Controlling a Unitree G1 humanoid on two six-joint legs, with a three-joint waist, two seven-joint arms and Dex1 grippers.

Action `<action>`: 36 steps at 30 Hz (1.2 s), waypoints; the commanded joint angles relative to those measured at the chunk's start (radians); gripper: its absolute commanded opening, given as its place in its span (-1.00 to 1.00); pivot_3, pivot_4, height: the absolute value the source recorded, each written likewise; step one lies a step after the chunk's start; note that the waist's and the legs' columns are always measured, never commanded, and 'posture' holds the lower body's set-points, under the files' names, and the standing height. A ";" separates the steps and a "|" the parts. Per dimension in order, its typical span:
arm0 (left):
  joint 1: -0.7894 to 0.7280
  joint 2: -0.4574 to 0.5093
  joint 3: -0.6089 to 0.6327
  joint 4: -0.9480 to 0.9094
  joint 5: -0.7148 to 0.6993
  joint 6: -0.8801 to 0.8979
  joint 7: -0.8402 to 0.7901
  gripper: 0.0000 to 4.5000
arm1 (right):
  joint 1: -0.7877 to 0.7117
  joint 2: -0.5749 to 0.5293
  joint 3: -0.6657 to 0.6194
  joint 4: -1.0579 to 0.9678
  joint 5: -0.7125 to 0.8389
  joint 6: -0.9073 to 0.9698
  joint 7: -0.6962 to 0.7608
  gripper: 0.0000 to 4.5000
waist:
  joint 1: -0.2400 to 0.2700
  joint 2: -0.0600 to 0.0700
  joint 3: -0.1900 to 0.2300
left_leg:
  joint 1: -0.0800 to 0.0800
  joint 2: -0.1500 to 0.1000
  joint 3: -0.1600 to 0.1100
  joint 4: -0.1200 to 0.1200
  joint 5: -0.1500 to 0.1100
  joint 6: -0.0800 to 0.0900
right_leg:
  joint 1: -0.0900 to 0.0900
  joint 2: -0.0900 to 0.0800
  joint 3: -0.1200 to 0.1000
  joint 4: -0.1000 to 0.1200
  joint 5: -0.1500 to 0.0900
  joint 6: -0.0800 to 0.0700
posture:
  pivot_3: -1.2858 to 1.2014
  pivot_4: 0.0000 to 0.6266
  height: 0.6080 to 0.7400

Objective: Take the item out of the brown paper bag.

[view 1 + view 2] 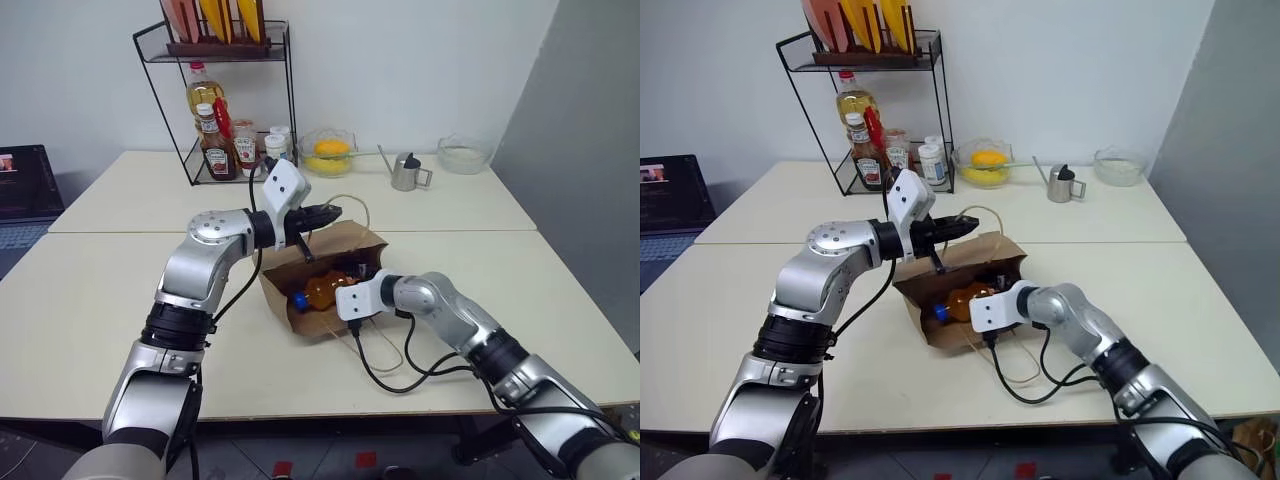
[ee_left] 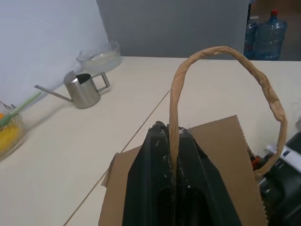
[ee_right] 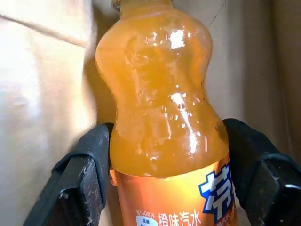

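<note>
On the bench [image 1: 90,300], near its middle, the brown paper bag [image 1: 345,243] lies on its side with its mouth toward us, and the soda bottle [image 1: 322,290] lies inside it, blue cap pointing to our left. Our left gripper [image 1: 325,214] has its jaws clenched on one cord handle [image 2: 225,56] and lifts the upper wall of the bag, so the mouth is kept wide. Our right gripper [image 3: 169,162] is inside the bag with one black jaw on each side of the bottle, close against it at the label; we judge that they grasp it, or very nearly.

To do this step well, we should make the grip firm before we pull. Then we draw the bottle straight out through the mouth, low and slow. The left gripper should hold the handle steady, because otherwise the bag may slide together with the bottle.
</note>
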 commanded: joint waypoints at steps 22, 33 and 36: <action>0.001 0.003 0.007 -0.031 0.007 -0.032 0.002 -1.00 | 0.372 -0.150 -0.501 -0.528 0.677 -0.003 0.079 0.43 | 0.012 -0.001 0.000 | 0.000 0.000 0.000 0.000 0.000 0.000 | 0.001 0.000 0.000 -0.001 0.000 0.000 | 0.03 -0.52 1.00; -0.010 -0.023 -0.004 -0.020 0.010 -0.034 0.006 -1.00 | 0.272 -0.308 -0.422 -0.211 0.254 0.247 -0.212 0.43 | 0.013 -0.001 0.000 | 0.001 -0.001 0.002 0.000 0.000 0.000 | 0.001 0.000 0.002 -0.001 0.000 0.000 | 0.03 -0.52 1.00; -0.008 -0.030 -0.005 -0.024 0.012 -0.033 0.009 -1.00 | 0.235 -0.359 -0.325 -0.058 0.112 0.140 -0.250 0.43 | 0.010 0.000 0.001 | 0.000 -0.001 0.004 -0.001 0.000 0.000 | -0.001 -0.001 0.003 -0.002 0.000 0.000 | 0.03 -0.52 1.00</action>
